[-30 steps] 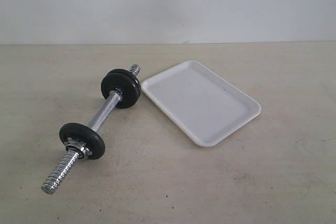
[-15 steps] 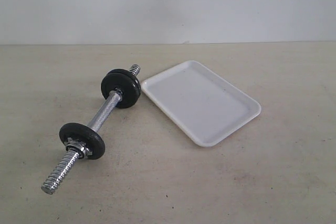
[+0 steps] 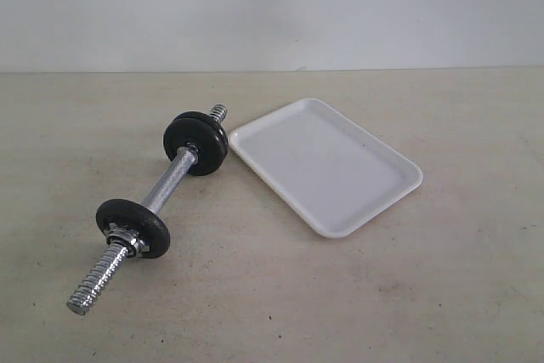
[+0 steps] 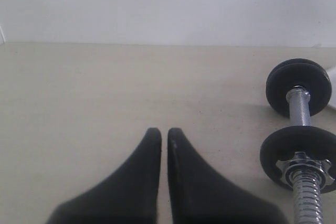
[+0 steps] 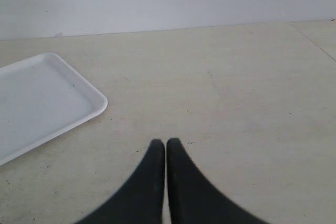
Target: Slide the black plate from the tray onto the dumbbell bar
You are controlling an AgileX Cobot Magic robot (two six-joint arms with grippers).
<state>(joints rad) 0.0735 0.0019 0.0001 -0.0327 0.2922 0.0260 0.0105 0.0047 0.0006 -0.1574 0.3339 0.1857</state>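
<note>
Since the black plate already sits on the dumbbell bar, beside the bare tray in the middle of the tabletop, I think the job is done. My left tool and right tool are pinched together, empty; next, keep away.

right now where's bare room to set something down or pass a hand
The table is bare in front of the white tray and right of the dumbbell bar, and again left of the bar. The tray holds nothing. Tight spot: the far black disc nearly meets the tray's corner.
</note>
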